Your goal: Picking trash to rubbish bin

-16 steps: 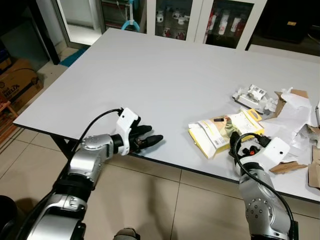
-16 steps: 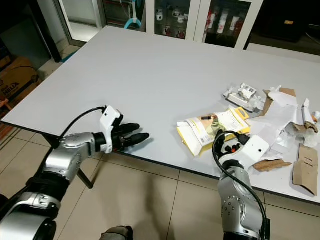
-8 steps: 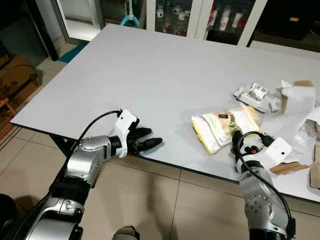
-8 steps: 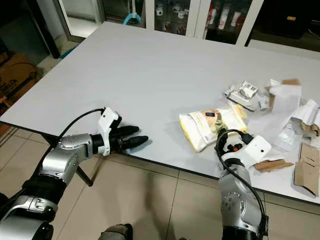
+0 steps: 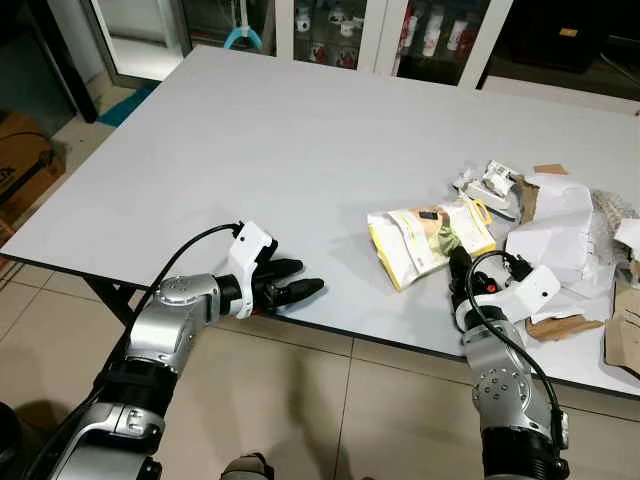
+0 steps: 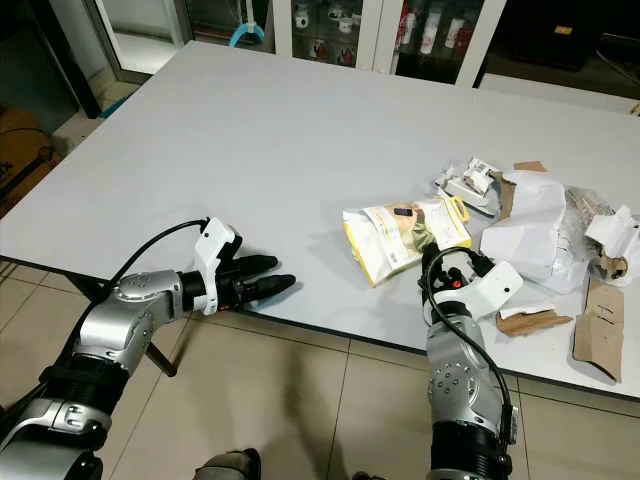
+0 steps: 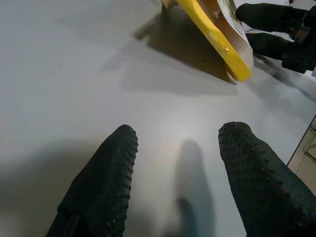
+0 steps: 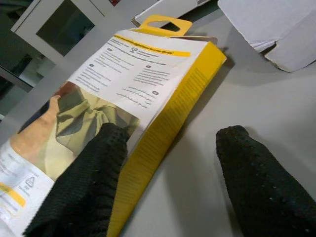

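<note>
So, right gripper (image 8: 168, 173) straddles the yellow package (image 8: 123, 94) edge, lower center.
Both grippers' fingers apart; left gripper (image 7: 177, 173) hovers over bare table (image 5: 250, 150).

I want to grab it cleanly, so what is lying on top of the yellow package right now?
One finger of the open right gripper rests over the printed face of the yellow package; the other is on the bare table beside it. What lies beneath the package is hidden.
</note>
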Robot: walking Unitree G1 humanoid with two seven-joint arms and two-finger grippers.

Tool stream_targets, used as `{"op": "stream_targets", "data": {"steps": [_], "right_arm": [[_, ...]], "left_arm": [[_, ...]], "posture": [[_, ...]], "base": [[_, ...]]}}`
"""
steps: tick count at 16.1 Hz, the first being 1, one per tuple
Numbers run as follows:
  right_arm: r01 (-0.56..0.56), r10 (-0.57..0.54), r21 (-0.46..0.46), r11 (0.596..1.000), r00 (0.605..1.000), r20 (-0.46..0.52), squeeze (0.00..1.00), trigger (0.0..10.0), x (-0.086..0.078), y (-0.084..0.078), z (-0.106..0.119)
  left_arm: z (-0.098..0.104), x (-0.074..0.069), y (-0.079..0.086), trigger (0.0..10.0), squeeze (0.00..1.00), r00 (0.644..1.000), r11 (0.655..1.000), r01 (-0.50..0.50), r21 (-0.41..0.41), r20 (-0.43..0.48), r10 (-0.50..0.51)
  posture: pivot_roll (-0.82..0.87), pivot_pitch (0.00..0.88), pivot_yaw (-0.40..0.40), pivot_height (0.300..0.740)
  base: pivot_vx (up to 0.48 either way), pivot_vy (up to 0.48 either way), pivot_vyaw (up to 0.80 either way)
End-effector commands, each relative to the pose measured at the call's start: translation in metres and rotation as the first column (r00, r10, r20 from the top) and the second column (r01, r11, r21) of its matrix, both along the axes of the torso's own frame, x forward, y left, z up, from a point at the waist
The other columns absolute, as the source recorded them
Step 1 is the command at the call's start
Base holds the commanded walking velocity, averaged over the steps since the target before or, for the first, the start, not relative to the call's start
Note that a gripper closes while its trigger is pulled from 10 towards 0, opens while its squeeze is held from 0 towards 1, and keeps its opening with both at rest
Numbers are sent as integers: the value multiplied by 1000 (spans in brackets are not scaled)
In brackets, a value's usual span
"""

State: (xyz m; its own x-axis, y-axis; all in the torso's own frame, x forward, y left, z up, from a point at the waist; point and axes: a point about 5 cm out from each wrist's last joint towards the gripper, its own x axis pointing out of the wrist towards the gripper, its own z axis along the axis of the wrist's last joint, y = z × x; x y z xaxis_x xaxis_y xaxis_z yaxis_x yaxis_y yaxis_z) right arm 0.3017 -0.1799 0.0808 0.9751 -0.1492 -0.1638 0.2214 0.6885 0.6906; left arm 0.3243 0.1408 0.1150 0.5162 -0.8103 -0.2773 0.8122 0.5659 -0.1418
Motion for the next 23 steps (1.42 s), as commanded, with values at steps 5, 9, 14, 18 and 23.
{"op": "stream_targets", "data": {"steps": [5,9,14,18,23], "right_arm": [[-9,16,70,998,995,-102,0,0,-7,6,-31],[-7,13,65,998,996,-91,0,0,-5,5,-32],[-7,10,48,999,998,-60,0,0,-4,6,-28],[-10,13,-86,996,999,34,0,0,-4,6,-9],[26,20,-289,957,988,153,0,0,-11,7,20]], "left_arm": [[2,-2,-1,10000,0,1000,1000,7,-6,-6,-7],[2,-2,-2,10000,0,1000,1000,8,-8,-6,-8],[2,-1,-2,10000,0,1000,1000,3,-12,-8,-3],[3,0,-4,10000,0,1000,1000,2,-21,-9,-2],[2,-1,-11,10000,0,1000,999,-6,-50,-14,5]], "posture": [[341,146,-32,740],[341,144,-31,740],[341,137,-30,740],[337,130,-30,740],[327,122,-38,740]], "base": [[0,0,0],[0,0,0],[0,0,0],[0,0,0],[0,0,0]]}}
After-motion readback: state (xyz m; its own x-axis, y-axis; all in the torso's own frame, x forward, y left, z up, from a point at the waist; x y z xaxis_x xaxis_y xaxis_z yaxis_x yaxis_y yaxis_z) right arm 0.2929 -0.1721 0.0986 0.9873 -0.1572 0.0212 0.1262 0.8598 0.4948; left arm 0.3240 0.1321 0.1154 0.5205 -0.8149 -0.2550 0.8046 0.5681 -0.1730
